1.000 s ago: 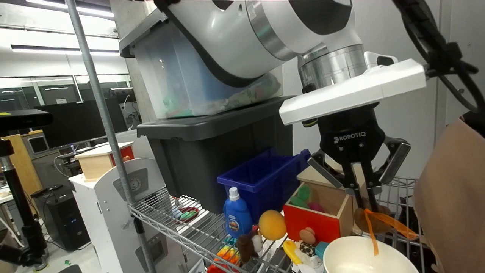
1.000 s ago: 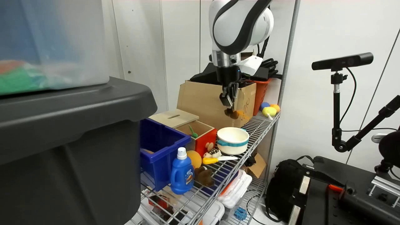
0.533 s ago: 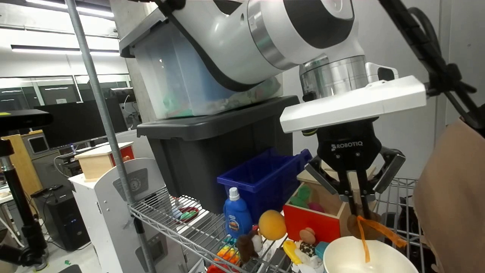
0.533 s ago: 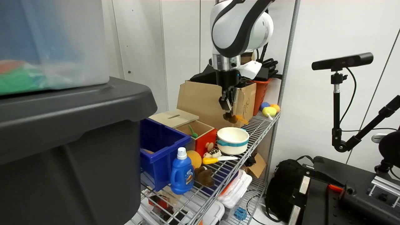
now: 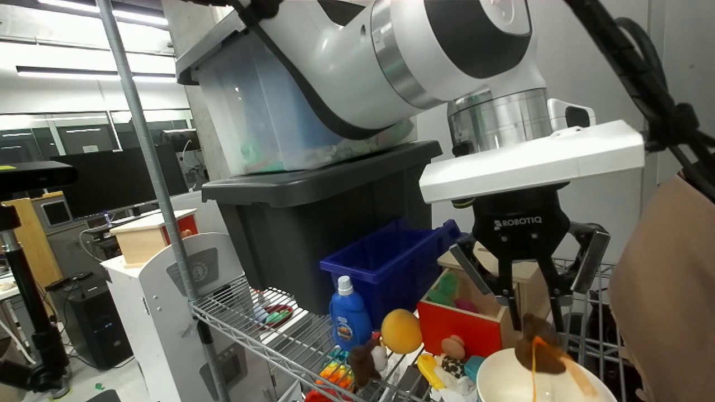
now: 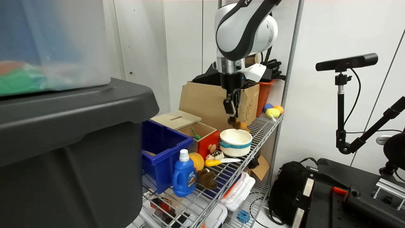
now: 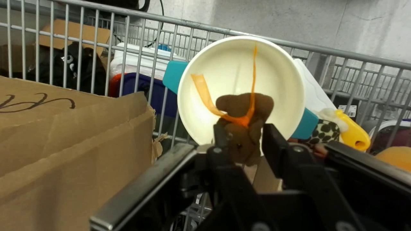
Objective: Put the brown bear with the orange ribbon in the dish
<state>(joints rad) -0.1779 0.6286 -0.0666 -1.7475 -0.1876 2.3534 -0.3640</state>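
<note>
Fingers (image 7: 221, 138) stand spread, 1 on each side of the head of the brown bear (image 7: 242, 133); we see no pinch. Wrist view, left to right: cardboard box (image 7: 80, 150) near the white bowl (image 7: 282, 80); bear over the bowl, head seeming to reach past its rim, 2 ends of the orange ribbon (image 7: 245, 121) trailing across the bowl's inside; yellow handle (image 7: 353, 130) off to the right. In an exterior view the bear (image 5: 540, 329) overlaps the bowl's far rim; whether it touches, we cannot tell. We judge the step in hand to be the let-go, the task nearly done. To do it well, we'd want the bear's weight over the bowl's middle, fingers wide enough that neither snags ear or ribbon, then a straight lift, away from the cardboard box. Our worry: the bear tipping outward over the rim. Containers, left to right in an exterior view: translucent tub (image 5: 251, 106), greenish stuff (image 5: 252, 149) blurred through its wall; dark lidded bin (image 5: 324, 240), contents hidden; blue bin (image 5: 405, 285), whose contents we cannot make out; red-fronted wooden box (image 5: 477, 328), green pieces (image 5: 447, 283) and a dark pink piece (image 5: 465, 305) inside; last the bowl, ribbon ends showing against its inside.
</note>
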